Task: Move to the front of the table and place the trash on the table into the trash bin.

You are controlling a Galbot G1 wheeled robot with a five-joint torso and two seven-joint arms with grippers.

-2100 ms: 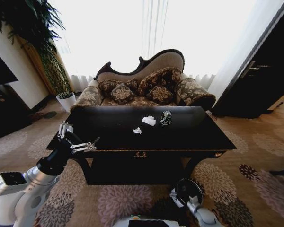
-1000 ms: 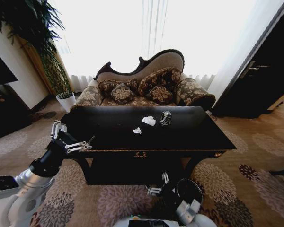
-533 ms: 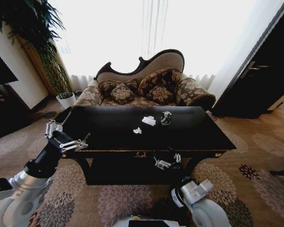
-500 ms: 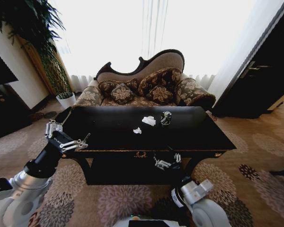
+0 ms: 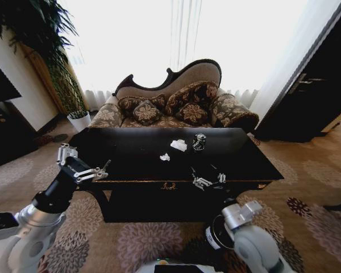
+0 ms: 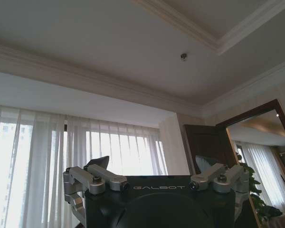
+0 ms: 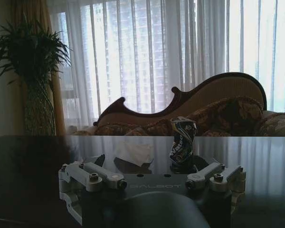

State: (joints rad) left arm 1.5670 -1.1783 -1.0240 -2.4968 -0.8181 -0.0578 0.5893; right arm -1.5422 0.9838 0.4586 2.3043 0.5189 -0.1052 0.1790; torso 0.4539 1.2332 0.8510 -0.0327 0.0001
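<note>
Change: my right gripper [image 5: 207,176] has risen from under the table [image 5: 131,165] to its near edge, fingers spread, nothing held.
Meaning: I judge the reach begins.
Trash: can [image 5: 199,141], paper wad [image 5: 179,145], far centre.
Bin: bin [image 5: 220,232] near, on the floor.
Room: bare tabletop ahead; my left gripper [image 5: 79,166], open, hangs at the left edge.

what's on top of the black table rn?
On the glossy black table: a crumpled white paper wad, a tiny white scrap, a short dark drink can. The right tool hovers over the front edge, hiding a patch.
</note>
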